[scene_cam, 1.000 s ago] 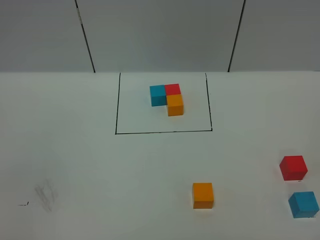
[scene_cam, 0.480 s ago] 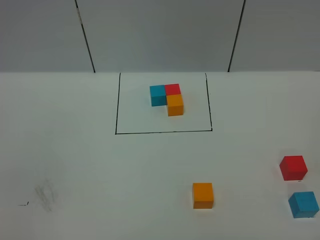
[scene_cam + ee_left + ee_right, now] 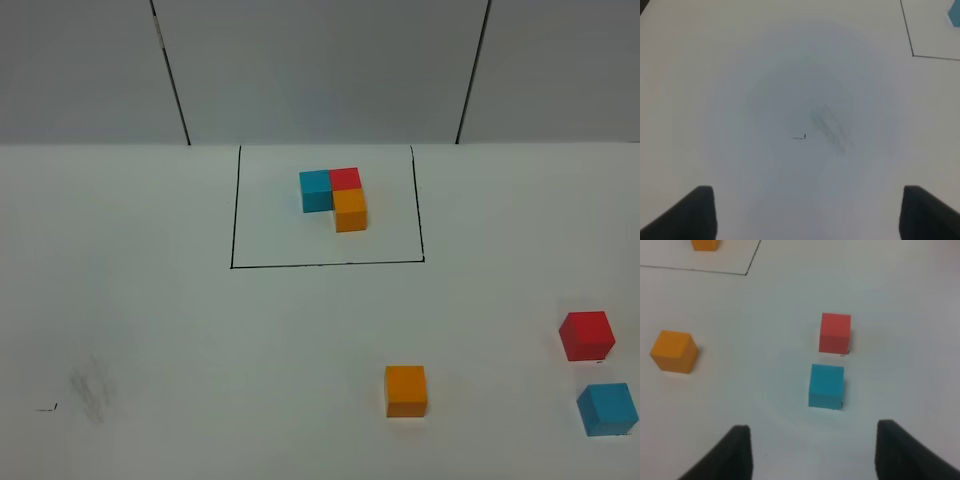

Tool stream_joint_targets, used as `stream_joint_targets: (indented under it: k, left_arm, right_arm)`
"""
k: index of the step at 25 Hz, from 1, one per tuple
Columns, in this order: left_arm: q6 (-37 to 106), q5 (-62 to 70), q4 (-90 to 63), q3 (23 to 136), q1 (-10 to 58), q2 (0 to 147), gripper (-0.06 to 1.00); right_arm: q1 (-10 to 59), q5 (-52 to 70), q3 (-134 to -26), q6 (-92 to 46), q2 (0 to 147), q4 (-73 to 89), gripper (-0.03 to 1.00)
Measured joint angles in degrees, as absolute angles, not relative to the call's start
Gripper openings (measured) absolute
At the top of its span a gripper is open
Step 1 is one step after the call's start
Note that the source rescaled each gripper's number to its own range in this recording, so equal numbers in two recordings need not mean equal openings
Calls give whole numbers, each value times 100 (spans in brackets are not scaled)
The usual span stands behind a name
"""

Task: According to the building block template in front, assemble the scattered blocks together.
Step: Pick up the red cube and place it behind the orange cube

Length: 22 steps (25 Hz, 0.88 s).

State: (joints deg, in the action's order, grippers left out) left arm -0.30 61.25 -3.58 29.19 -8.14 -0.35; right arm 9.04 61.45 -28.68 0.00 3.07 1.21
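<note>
Two grippers hang empty. At left, the left gripper [image 3: 808, 192] gapes wide over the table [image 3: 765, 75]. Far middle sits the framed template [image 3: 336, 197]; the orange cube [image 3: 406, 390] lies nearer; the red cube [image 3: 586, 335] and blue cube [image 3: 607, 409] sit far right, before the right gripper [image 3: 812, 432], jaws parted.

Bench [image 3: 200, 340]: matte white, faint grey smudge [image 3: 90, 385].
Building block template [image 3: 335, 197]: blue, red, orange cubes, framed by thin black rectangle [image 3: 325, 265].
Scattered blocks: orange cube [image 3: 406, 390], red cube [image 3: 586, 335], light blue cube [image 3: 607, 409], all plain.
Back wall [image 3: 320, 70]: grey, black seams [image 3: 170, 70].
Left pincer [image 3: 807, 215], right pincer [image 3: 812, 455]: black fingers.
</note>
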Motion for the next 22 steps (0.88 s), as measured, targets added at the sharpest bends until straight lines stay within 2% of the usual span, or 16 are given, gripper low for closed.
stream_joint_targets:
  k: [22]
  left_arm:
    - [-30, 6125, -358, 2919, -815, -35, 65]
  right_arm:
    - [904, 6135, -2868, 96, 395, 136, 17]
